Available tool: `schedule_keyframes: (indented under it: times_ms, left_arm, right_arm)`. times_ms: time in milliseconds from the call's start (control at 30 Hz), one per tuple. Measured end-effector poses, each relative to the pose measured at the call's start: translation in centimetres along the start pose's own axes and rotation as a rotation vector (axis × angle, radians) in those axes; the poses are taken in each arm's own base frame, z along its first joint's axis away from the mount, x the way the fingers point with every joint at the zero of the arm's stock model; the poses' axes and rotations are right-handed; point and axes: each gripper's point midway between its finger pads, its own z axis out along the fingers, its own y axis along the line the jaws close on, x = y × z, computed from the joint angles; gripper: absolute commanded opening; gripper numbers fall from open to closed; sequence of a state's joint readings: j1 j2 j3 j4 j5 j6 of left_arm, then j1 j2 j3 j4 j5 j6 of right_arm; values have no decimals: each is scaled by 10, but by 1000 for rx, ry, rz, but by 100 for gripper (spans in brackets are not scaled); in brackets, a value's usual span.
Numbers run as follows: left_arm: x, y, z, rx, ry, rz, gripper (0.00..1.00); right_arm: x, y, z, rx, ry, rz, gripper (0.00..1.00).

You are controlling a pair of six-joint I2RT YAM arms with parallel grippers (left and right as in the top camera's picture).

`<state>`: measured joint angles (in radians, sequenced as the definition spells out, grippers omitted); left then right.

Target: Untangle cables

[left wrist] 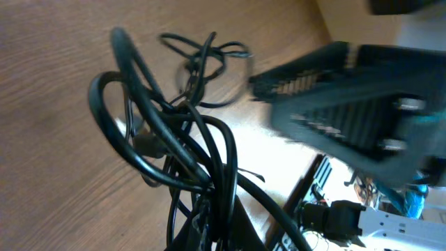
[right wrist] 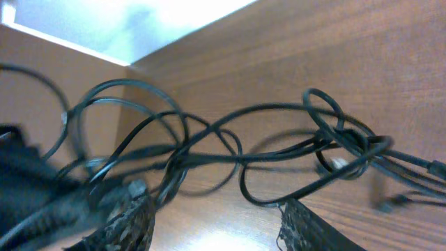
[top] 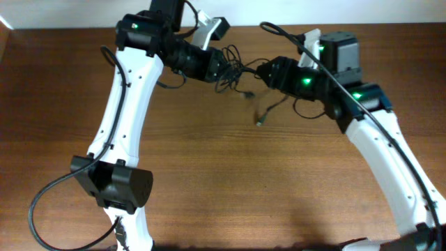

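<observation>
The cables (top: 240,70) are thin black cords knotted in a tangle, lifted off the table between my two grippers. One loose end with a plug (top: 260,120) hangs down toward the wood. My left gripper (top: 224,66) is shut on the bundle; in the left wrist view the cables (left wrist: 182,150) fan out from the jaws of that gripper (left wrist: 223,238) in several loops. My right gripper (top: 267,71) is open right beside the tangle. In the right wrist view the cables (right wrist: 230,150) stretch across in front of that gripper (right wrist: 219,226), close above both fingertips (right wrist: 129,223).
The brown wooden table (top: 230,181) fills the overhead view, with a white wall strip along its far edge (top: 390,17). The white left arm (top: 125,111) and the right arm (top: 390,153) reach in from the near corners. The right gripper's dark body (left wrist: 341,97) looms blurred in the left wrist view.
</observation>
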<state>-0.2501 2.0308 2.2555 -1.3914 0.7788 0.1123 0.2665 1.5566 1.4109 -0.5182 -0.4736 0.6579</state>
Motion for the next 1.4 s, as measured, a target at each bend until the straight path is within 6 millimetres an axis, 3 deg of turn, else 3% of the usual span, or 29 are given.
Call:
schedule_keyframes:
  times_ms: [100, 200, 467, 700, 867, 1000, 1033, 1067, 1200, 1300, 1400]
  left_arm:
    - [1, -4, 3, 5, 7, 8, 0]
    - [0, -4, 3, 5, 5, 9, 0]
    - [-1, -4, 3, 5, 1, 13, 0]
    - [-2, -3, 3, -2, -2, 17, 0]
    - [-4, -3, 4, -1, -11, 27, 0]
    - [-10, -16, 1, 88, -38, 38, 0]
    - [-13, -16, -5, 103, -54, 34, 0]
    - [-18, -9, -17, 104, -85, 24, 0]
    - [-31, 4, -48, 80, -162, -7, 0]
    - [-36, 16, -66, 59, -203, -33, 0]
    - [-32, 39, -70, -53, -195, -90, 0]
  right_arm:
    - [4, -15, 26, 41, 19, 72, 46]
    - [6, -28, 38, 73, 31, 103, 46]
    - [1, -47, 37, 173, -13, 132, 46]
    - [33, -78, 34, 306, 95, 197, 46]
    - [39, -96, 31, 396, 102, 208, 46]
    - [46, -119, 42, 478, 122, 210, 46]
    - [50, -133, 39, 536, 128, 218, 44]
    - [51, -141, 36, 564, 134, 224, 34]
    - [42, -141, 23, 514, 176, 201, 6]
    - [30, -126, 9, 337, 228, 160, 4]
    - [26, -115, -19, 235, 270, 142, 4]
